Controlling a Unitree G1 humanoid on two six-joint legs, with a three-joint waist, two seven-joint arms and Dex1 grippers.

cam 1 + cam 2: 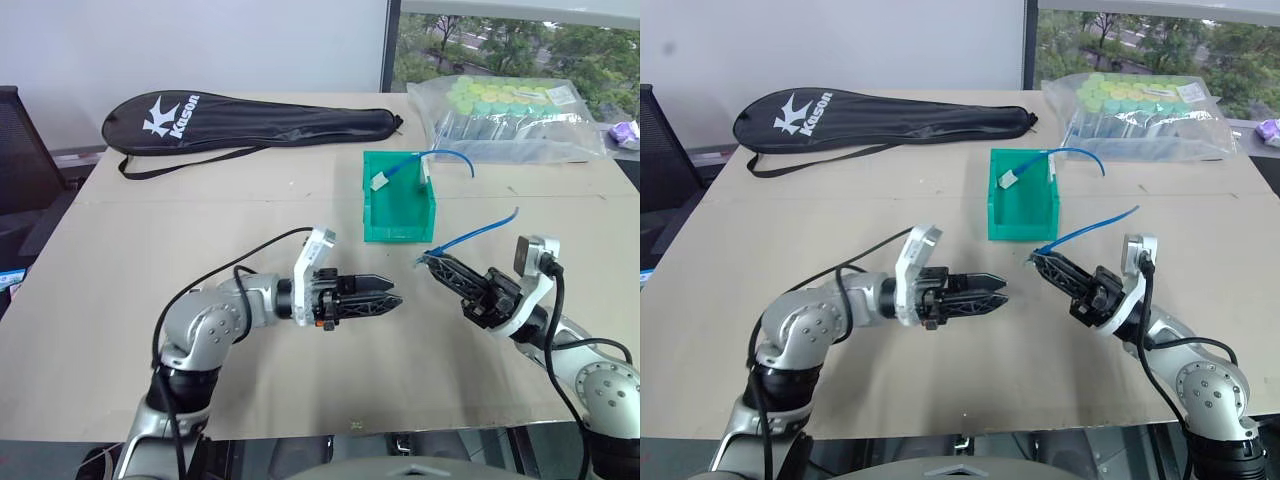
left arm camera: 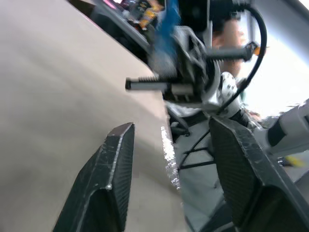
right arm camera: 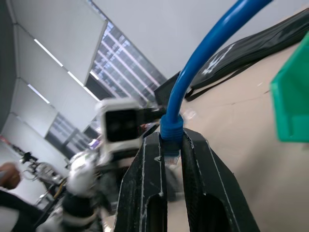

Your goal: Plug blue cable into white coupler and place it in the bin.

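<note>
- Left gripper: two black, tapering fingers with a fine textured surface and pointed tips.
- Behind the left gripper sits a black block, then a white flat bracket that stands up above the wrist.
- Left forearm and elbow: rounded silver-grey metal housings, the elbow joint shaped like a smooth drum.
- A thin black cable loops from the white bracket back over the left arm.
- Right gripper: black fingers with an open lattice frame behind the tips.
- Behind the right gripper is a black body and a white boxy camera mount with a dark face.
- A black cable runs from that mount to the silver-grey right arm.
</note>
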